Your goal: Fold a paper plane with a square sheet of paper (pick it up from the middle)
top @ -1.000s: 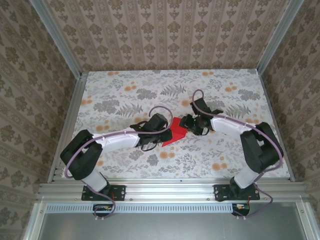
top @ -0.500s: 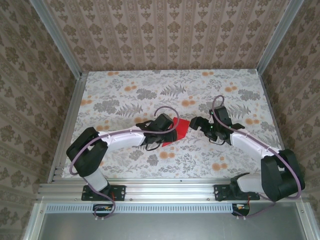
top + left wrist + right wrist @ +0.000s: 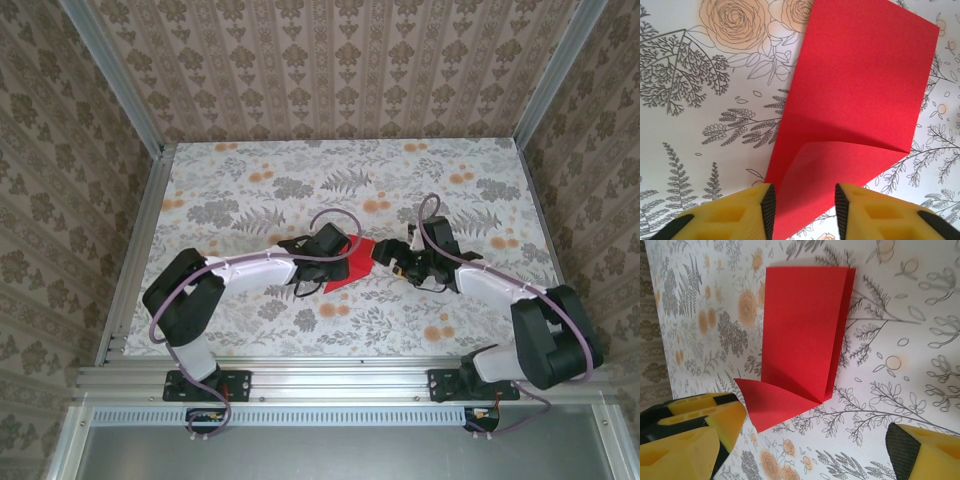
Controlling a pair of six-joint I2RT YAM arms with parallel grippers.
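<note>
The paper (image 3: 357,262) lies near the middle of the table (image 3: 250,190), folded in half. One corner is turned over into a flap (image 3: 775,407) that stands up curled rather than pressed flat. At the bottom of its wrist view the left gripper (image 3: 802,206) has its jaws a little apart. The paper's near end lies in the gap, not pinched as far as I can see. The right gripper (image 3: 817,437) is spread wide just short of the flap. My worry is that flap: nothing pins it, so it may spring open. A finger coming in low could also shove the whole paper across the smooth table and set the crease crooked.
</note>
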